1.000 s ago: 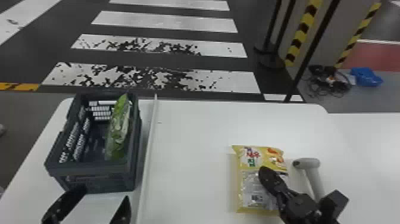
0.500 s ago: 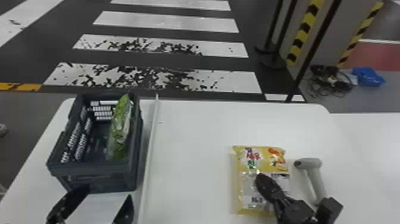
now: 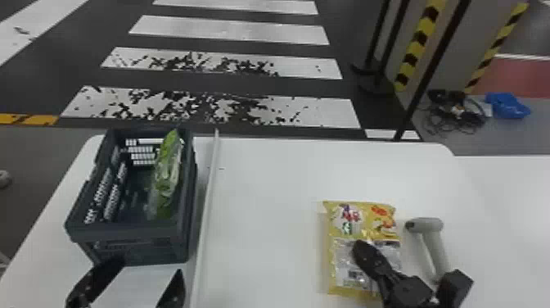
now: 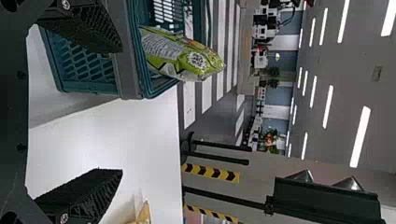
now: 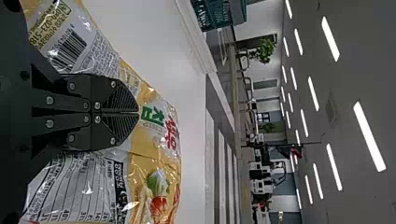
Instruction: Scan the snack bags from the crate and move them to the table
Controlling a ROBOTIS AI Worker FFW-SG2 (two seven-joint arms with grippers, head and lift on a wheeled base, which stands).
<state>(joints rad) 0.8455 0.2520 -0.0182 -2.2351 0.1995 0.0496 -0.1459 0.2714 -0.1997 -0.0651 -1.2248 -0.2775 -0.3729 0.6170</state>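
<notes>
"What's behind the work?"

"In my head view, a dark floor with white crossing stripes (image 3: 221,106) runs across the top, and the white table (image 3: 266,180) fills most of the lower part. The crate (image 3: 137,245) sits at the left, with a green bag (image 3: 168,168) inside against its right wall. A pale strip (image 3: 206,204) lies just right of the crate."

"And the other bag?"

"The yellow bag (image 3: 335,250) lies flat at lower right, the scanner (image 3: 425,225) just to its right. I've got my left gripper (image 3: 151,269) at the crate's near side and my right gripper (image 3: 360,247) over the yellow bag's lower half."

"Left wrist view?"

"My left gripper (image 4: 120,111) is spread wide, nothing between its fingers. Beyond it, the green bag stands up past the crate's rim."

"Right wrist view?"

"My right gripper (image 5: 138,113) has its fingertips together, with the yellow bag's printed wrapper behind them. I see none of it pinched in between, and I can't tell whether the tips touch it."
</notes>
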